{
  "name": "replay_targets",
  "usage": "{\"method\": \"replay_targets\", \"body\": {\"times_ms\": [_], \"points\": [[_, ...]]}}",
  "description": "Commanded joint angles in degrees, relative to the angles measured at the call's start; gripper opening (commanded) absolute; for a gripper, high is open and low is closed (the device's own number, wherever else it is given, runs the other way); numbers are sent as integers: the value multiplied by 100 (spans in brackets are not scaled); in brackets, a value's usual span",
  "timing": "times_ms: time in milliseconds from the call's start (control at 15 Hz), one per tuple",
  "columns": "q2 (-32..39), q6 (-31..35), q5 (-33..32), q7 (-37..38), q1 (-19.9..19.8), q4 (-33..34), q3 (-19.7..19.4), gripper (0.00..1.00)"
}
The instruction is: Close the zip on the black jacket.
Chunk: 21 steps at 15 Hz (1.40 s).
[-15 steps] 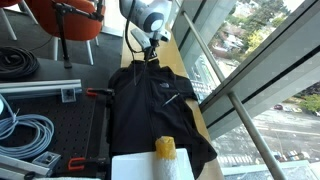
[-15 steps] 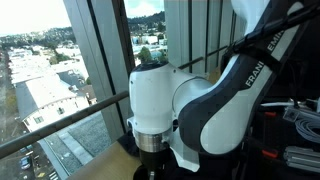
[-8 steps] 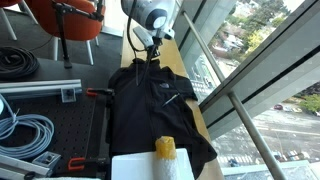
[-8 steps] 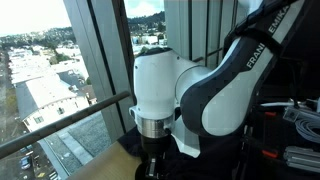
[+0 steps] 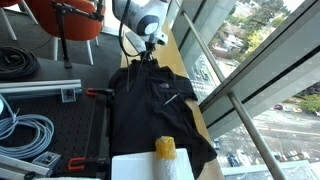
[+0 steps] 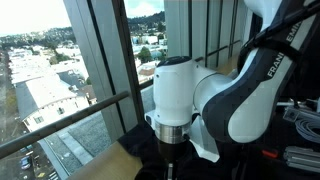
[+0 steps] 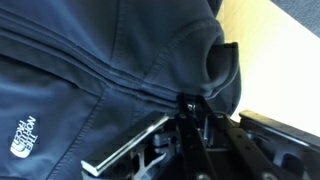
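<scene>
The black jacket (image 5: 150, 100) lies flat on the wooden bench by the window, collar at the far end. My gripper (image 5: 143, 57) hangs over the collar. In the wrist view the jacket (image 7: 90, 50) fills the left and middle of the frame, with a small light logo (image 7: 22, 135) at the left. The zip (image 7: 110, 78) shows as a closed dark seam that runs up to my fingertips. My gripper (image 7: 190, 105) is shut on the zip's pull at the collar. In an exterior view the fingers show below the arm's white wrist (image 6: 175, 100).
A yellow object (image 5: 165, 148) rests on a white box (image 5: 140, 167) at the jacket's hem. Coiled black cables (image 5: 15, 62), blue-white cables (image 5: 25, 130) and an orange chair (image 5: 60, 15) are beside it. Window glass (image 5: 240, 60) bounds the bench's other side. Bare wood (image 7: 270, 50) lies past the collar.
The arm's wrist has shifted a little over the collar end. The jacket looks the same.
</scene>
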Motion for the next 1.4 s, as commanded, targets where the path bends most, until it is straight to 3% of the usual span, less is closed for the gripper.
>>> {"method": "replay_targets", "body": {"times_ms": [0, 533, 600, 667, 1200, 1333], "points": [[-211, 159, 85, -190, -178, -288, 57, 3], [-287, 194, 111, -416, -397, -421, 128, 3], [-309, 181, 111, -429, -403, -461, 132, 39], [-338, 172, 109, -427, -406, -511, 126, 40], [-1143, 23, 126, -567, -764, -1187, 80, 98], [-1522, 32, 106, -510, -875, -1465, -3, 100]]}}
